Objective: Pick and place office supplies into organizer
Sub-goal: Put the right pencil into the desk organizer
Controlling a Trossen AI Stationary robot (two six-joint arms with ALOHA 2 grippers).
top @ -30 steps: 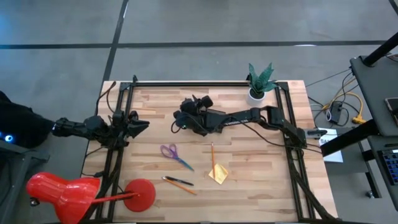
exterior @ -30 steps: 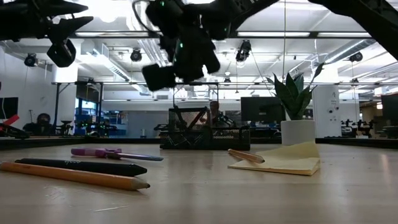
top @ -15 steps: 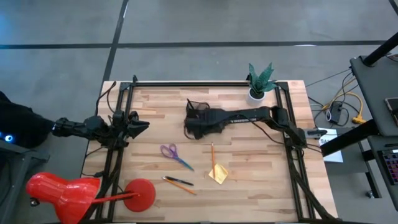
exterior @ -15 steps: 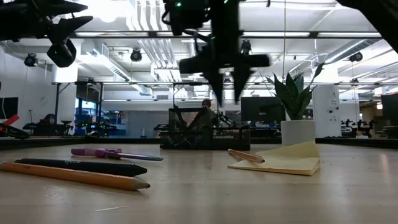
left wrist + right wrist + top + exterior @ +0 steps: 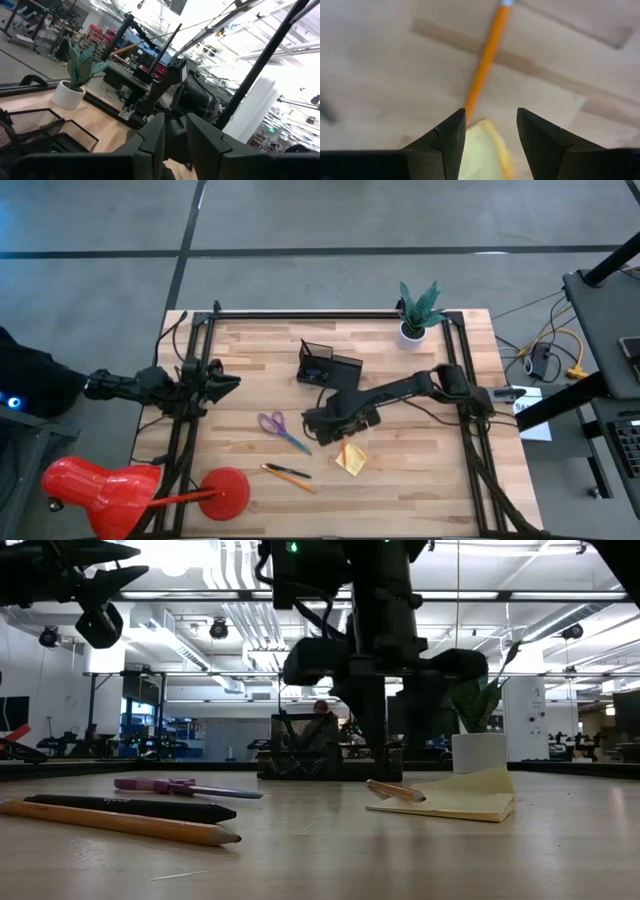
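Note:
My right gripper [image 5: 340, 420] points down, open, over the orange pencil [image 5: 487, 55] that rests with one end on the yellow sticky-note pad [image 5: 351, 458]. In the right wrist view its fingers stand either side of the pencil; in the low view the right gripper [image 5: 392, 755] hangs just above the pencil [image 5: 395, 790]. The black mesh organizer [image 5: 328, 365] stands farther back. Purple scissors [image 5: 283, 430] and a dark pen beside a second pencil [image 5: 288, 474] lie flat nearer the left. My left gripper [image 5: 228, 383] waits at the table's left edge, slightly open.
A white plant pot [image 5: 412, 332] stands at the far right corner. A red lamp [image 5: 100, 485] sits at the near left corner with its round base [image 5: 226, 492] on the table. Bare wood lies between the scissors and the organizer.
My right gripper has moved from above the organizer toward the near edge, come down and turned its fingers downward over the pencil by the yellow pad. The organizer now shows uncovered. Nothing on the table has moved.

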